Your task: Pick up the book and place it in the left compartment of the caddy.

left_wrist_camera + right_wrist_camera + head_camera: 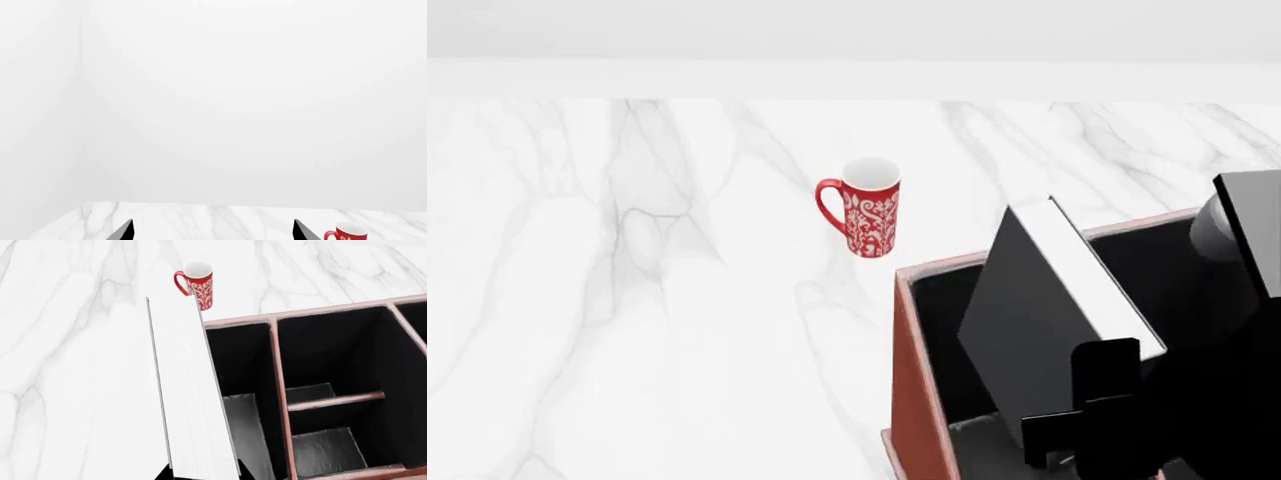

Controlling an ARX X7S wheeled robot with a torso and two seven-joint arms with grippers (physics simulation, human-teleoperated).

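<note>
Overhead, right end effector [1094,400] clamps book [1054,300] tilted above caddy [910,400].

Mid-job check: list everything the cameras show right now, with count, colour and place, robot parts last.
book: one, black cover, white page edges, held tilted over the caddy's left side
caddy: one, reddish-brown, black inside, on the table at the right
left compartment: one, black-lined, book not yet inside
mug: one, red with white pattern, beyond the caddy
table: one, white marble
right end effector: gripping the book
left end effector: open, raised, holding nothing
</note>
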